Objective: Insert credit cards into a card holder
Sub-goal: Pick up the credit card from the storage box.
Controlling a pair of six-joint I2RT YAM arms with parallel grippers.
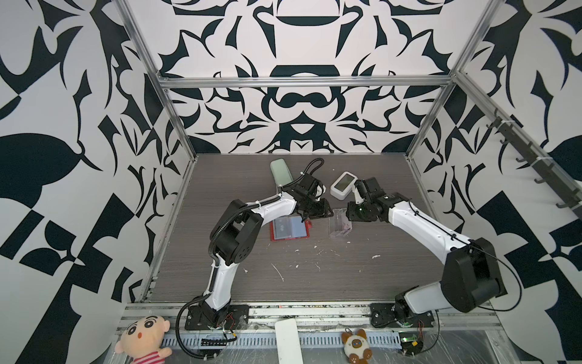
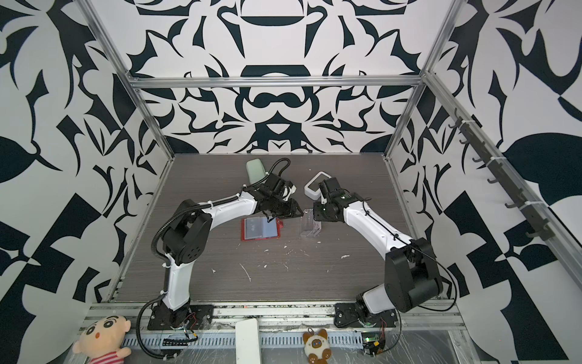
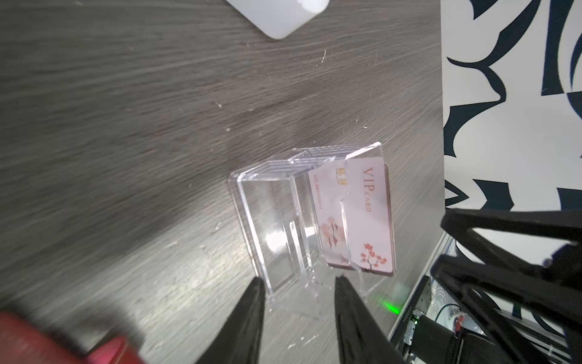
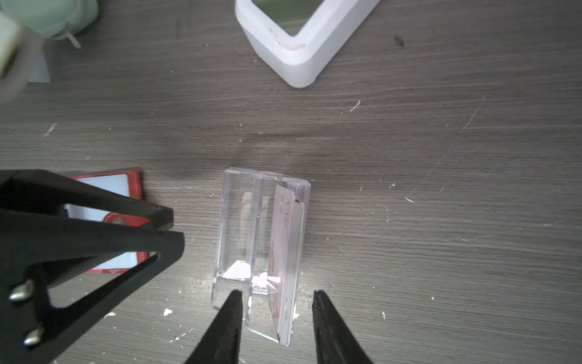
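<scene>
I see the red card holder [image 1: 289, 229] lying open near the middle of the surface [image 1: 315, 277]. My left gripper [image 3: 299, 280] and right gripper [image 4: 277, 293] are both released and empty, either side of the clear stand [image 1: 338, 225]. The credit cards [image 3: 368, 214] stand upright in it.

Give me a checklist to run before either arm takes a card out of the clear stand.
1. Card holder open, sleeves up: ok, it lies open on the table.
2. Credit cards reachable: ok, a stack stands on edge in one compartment of the clear stand.
3. Left gripper empty: ok, fingers apart, nothing held.
4. Right gripper empty: ok, fingers apart, pointing at the stack.
5. Room between the arms: not ok, both grippers crowd the stand from opposite sides.
6. Free sleeve in the holder: cannot tell.
</scene>
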